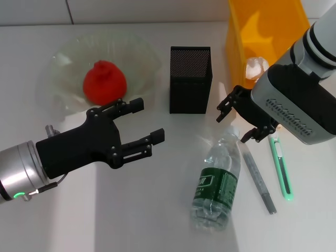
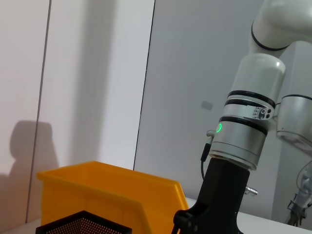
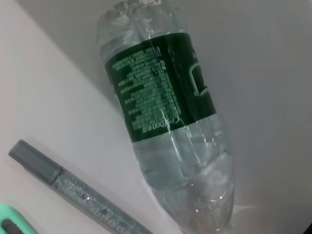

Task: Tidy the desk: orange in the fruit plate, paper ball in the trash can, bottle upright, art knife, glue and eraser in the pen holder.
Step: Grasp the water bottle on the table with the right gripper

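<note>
The orange (image 1: 104,82) lies in the fruit plate (image 1: 63,60) at the back left. The bottle (image 1: 216,181) lies on its side, its cap end under my right gripper (image 1: 237,125), which is open just above it. The right wrist view shows the bottle (image 3: 165,112) close up. The glue stick (image 1: 258,176) and the green art knife (image 1: 281,167) lie right of the bottle. The pen holder (image 1: 190,80) stands in the middle. The paper ball (image 1: 256,67) shows at the trash can's (image 1: 262,26) front; I cannot tell whether it is inside. My left gripper (image 1: 148,121) is open and empty. The eraser is out of view.
The left wrist view shows the trash can (image 2: 112,195), the pen holder's rim (image 2: 85,224) and the right arm (image 2: 248,131). In the right wrist view the glue stick (image 3: 73,190) and the art knife's tip (image 3: 12,222) lie beside the bottle.
</note>
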